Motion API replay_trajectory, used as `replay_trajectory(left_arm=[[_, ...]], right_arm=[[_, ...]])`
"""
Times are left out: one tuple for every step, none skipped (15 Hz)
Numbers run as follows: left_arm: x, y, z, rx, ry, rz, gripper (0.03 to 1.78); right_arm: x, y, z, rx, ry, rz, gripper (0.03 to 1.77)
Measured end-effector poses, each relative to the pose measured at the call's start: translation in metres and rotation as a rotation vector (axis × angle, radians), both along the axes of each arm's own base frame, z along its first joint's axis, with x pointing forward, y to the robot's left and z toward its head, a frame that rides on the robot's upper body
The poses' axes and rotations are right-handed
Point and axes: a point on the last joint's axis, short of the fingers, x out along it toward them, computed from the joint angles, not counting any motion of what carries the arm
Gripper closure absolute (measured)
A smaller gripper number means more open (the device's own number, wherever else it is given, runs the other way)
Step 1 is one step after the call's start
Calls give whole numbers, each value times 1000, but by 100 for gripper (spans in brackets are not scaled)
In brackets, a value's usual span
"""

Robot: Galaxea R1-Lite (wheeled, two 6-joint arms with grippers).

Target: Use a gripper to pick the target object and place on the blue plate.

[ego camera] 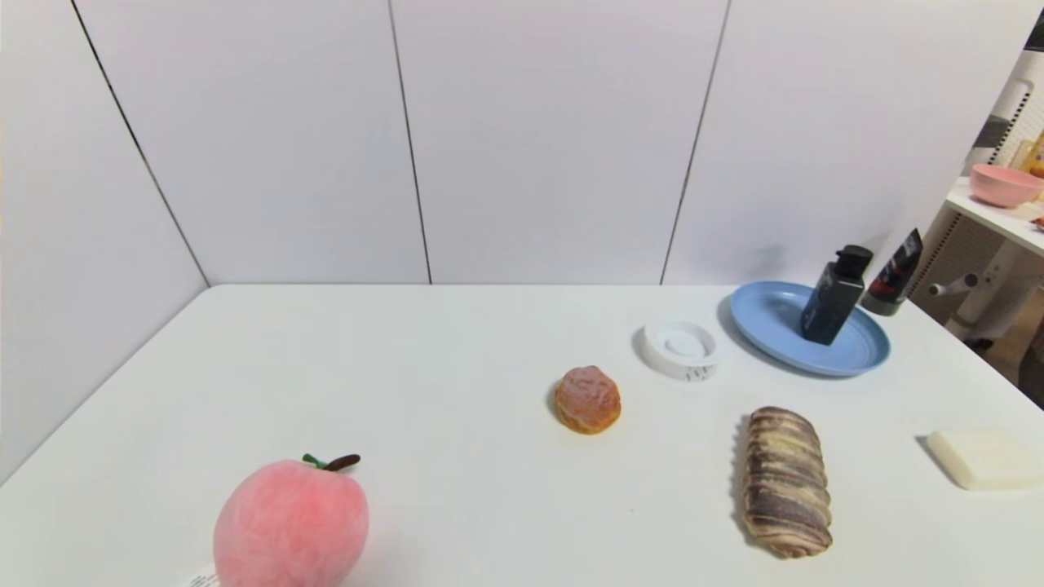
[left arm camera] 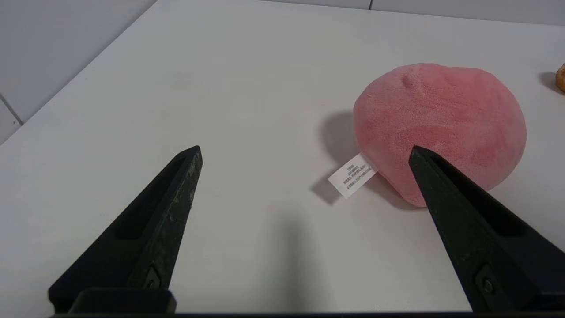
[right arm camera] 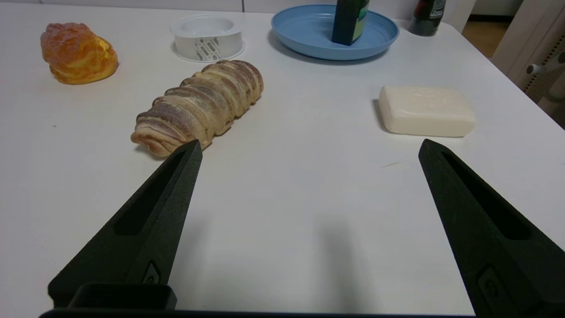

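Small black rectangular bottle upright on round light-blue plastic plate, cap up.
Well ahead of right gripper, spread wide, empty; left gripper likewise wide.

My head view is cropping the peach at its base. My right wrist view is cutting off the bottle and the tube above their lower halves.

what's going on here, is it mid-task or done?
Looks done. The black bottle stands upright on the blue plate, with nothing holding it. Both arms are pulled back near the table's front edge: the left end effector is open beside the pink plush peach, and the right end effector is open, short of the striped bread loaf and the soap bar.
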Motion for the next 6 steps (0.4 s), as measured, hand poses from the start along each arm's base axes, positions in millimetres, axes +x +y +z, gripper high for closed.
replay_trajectory(left_arm=[[0,0,0,0,0,0,12],[0,0,0,0,0,0,12],[0,0,0,0,0,1,12],[0,0,0,0,0,0,12],[0,0,0,0,0,0,12],[0,0,0,0,0,1,12]], right_arm=[[0,0,0,-1,0,0,11],[0,0,0,-3,0,0,11],[0,0,0,-2,0,-1,11],[0,0,0,3,0,-1,11],[0,0,0,10,0,-2,11],[0,0,0,14,0,-4,11]])
